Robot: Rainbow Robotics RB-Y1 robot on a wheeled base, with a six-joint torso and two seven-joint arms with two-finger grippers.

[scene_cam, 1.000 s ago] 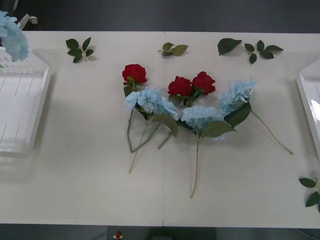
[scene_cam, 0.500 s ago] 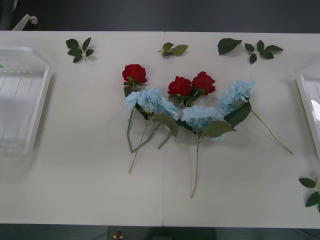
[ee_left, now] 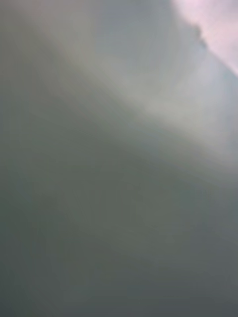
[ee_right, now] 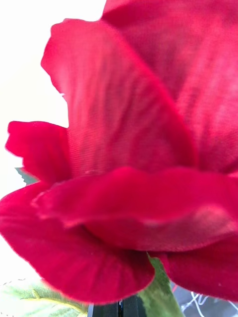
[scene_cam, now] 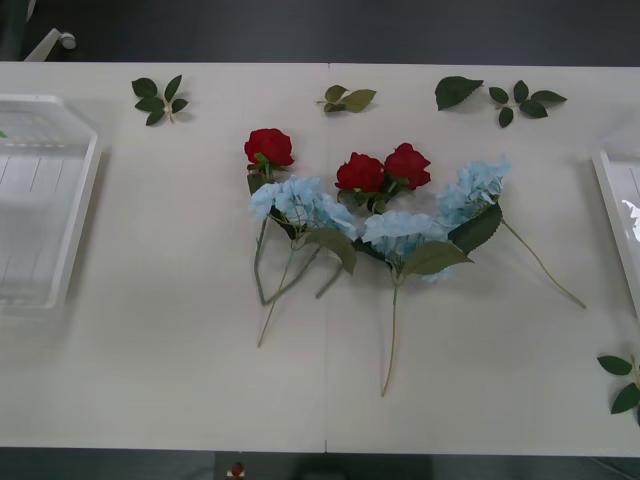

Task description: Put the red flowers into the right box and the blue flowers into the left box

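White table (scene_cam: pixel 160 380): right box (scene_cam: pixel 618 200) cut off at 3 o'clock. Right wrist view: red rose (ee_right: pixel 129 163) up close, grip unclear. Left wrist view: grey blur.

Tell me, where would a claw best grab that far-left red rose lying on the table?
Probably by the stem, not the head. The far-left rose lies flat, its head toward the table's far edge and its thin stem running back toward the robot past a blue flower. Coming straight down on the bare lower stem, fingers either side, looks safest: the leaves and blue petals crowd the upper part.
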